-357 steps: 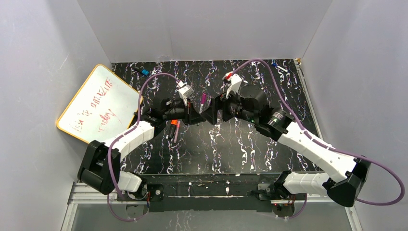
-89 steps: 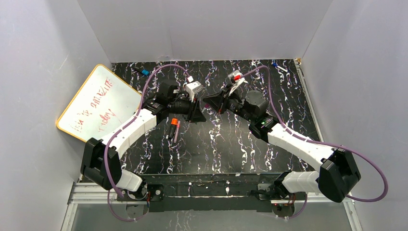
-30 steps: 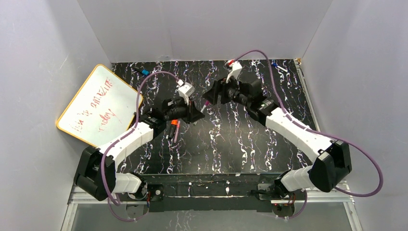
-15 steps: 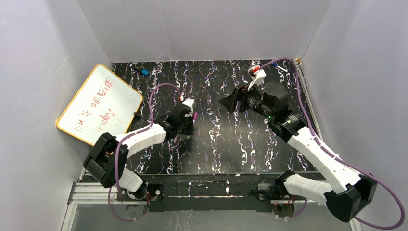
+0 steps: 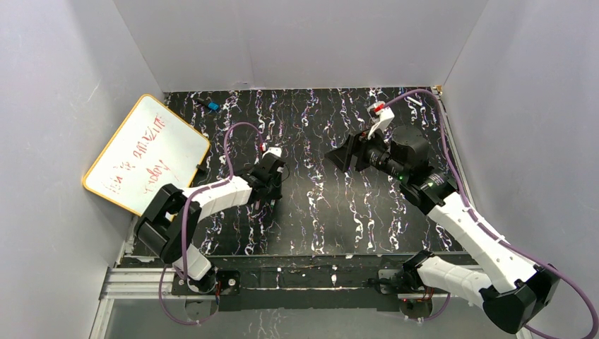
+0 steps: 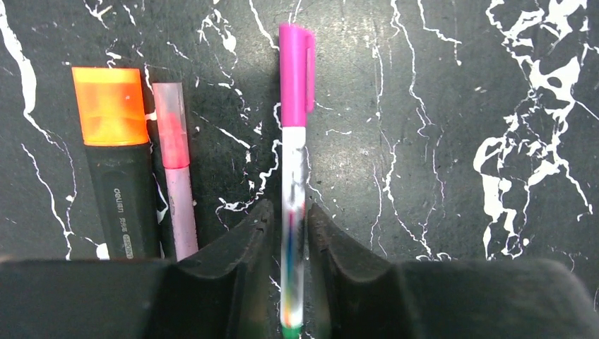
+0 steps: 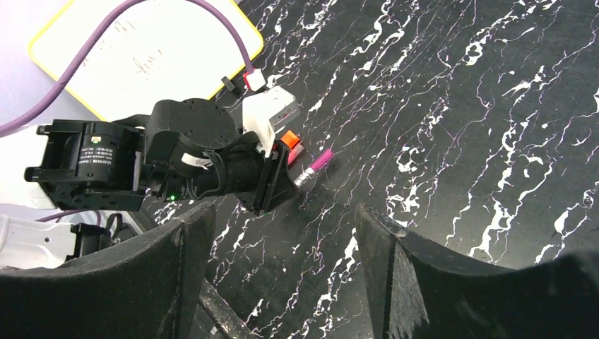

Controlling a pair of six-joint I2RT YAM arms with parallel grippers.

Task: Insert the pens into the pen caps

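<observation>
Showing the left gripper (image 6: 289, 212) low over the worktop (image 6: 438, 141), its two fingers (image 6: 247, 240) flanking the white pen (image 6: 293, 169), which lies flat with its magenta cap (image 6: 295, 70) on and pointing away from the wrist. Whether the jaws press the barrel or merely stand beside it I cannot tell. To the left lie an orange-capped marker (image 6: 116, 162) and, just beside it, a pink pen (image 6: 173, 169), both parallel to the white one. The right gripper (image 7: 282, 212) hangs well apart over the middle of the worktop, spread wide and carrying nothing. I judge these pens light, stiff and smooth: round barrels that roll on the hard surface and can twist in a pinch. I would take each at mid-barrel, across its width, leaving the tip end free for the cap. The caps, being short, leave little to hold.
</observation>
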